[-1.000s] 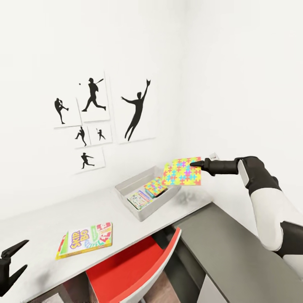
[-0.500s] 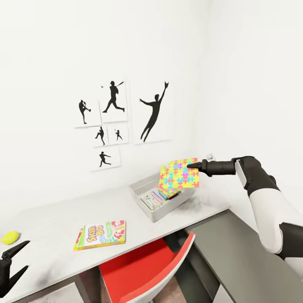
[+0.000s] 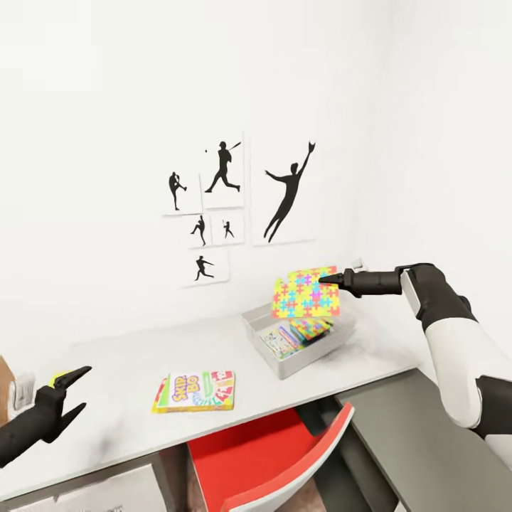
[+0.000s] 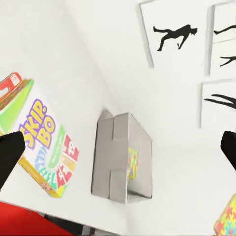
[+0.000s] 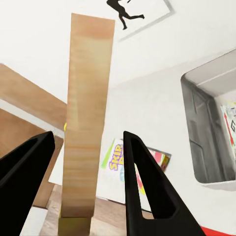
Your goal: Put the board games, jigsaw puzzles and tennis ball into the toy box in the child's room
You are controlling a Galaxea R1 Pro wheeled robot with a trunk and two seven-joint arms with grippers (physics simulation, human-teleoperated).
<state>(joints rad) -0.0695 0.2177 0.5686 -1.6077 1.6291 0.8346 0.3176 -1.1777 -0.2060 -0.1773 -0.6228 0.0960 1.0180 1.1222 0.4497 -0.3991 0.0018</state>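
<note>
The head view shows the right gripper (image 3: 328, 279) pinching one edge of a jigsaw puzzle (image 3: 305, 293), held tilted above the toy box (image 3: 264, 341) at the far right of the table (image 3: 128, 373). The right wrist view presents that slab edge-on (image 5: 88, 123) between the fingers. The SKIP-BO box (image 3: 195, 391) lies left of the toy box. The left gripper (image 3: 70, 393), jaws spread, holds nothing; the left wrist view shows the toy box's outer wall (image 4: 110, 162)
</note>
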